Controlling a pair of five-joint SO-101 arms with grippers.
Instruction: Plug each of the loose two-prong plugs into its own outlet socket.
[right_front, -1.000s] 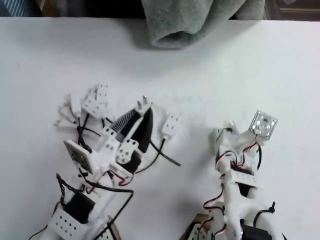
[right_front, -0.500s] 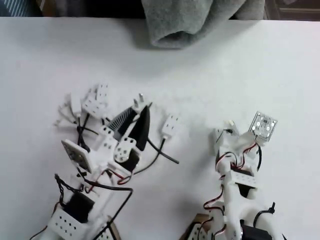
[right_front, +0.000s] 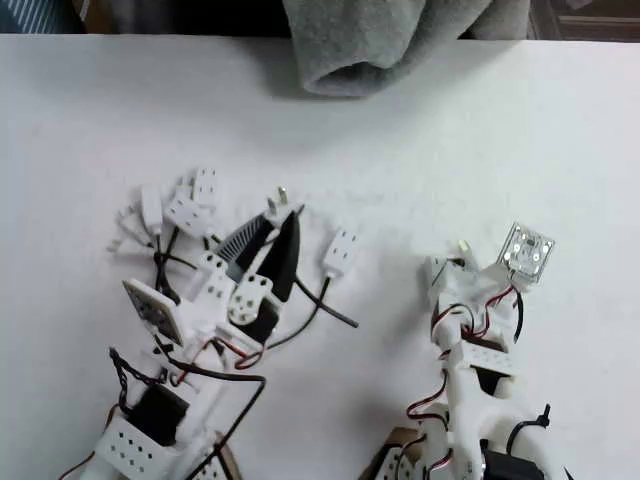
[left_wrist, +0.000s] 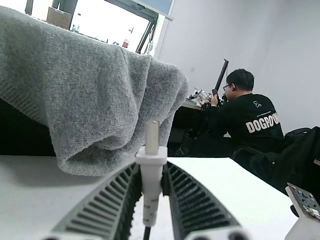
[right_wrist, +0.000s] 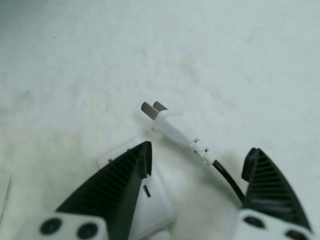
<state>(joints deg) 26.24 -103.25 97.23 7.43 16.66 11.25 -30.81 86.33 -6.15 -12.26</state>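
Observation:
My left gripper (left_wrist: 151, 169) is shut on a white two-prong plug (left_wrist: 151, 150), whose prongs stick out past the fingertips. In the high view this gripper (right_front: 281, 221) holds the plug (right_front: 277, 204) between a cluster of white outlet sockets (right_front: 193, 203) and a single socket (right_front: 340, 252). My right gripper (right_wrist: 200, 149) is open, pointing down at the table. A second white plug (right_wrist: 172, 125) on a black cord lies flat between its fingers, untouched. A white outlet socket (right_wrist: 150, 197) lies under one finger. From above, the right gripper (right_front: 450, 268) is right of centre.
A grey knitted cloth (right_front: 385, 45) hangs over the table's far edge. Black cords (right_front: 318, 305) loop around the left arm. Another loose plug (right_front: 150, 208) lies at the left of the socket cluster. Bare white tabletop (right_front: 450, 150) spreads between the arms and the cloth.
The left gripper with its plug has shifted slightly left, toward the socket cluster. The right arm has barely moved.

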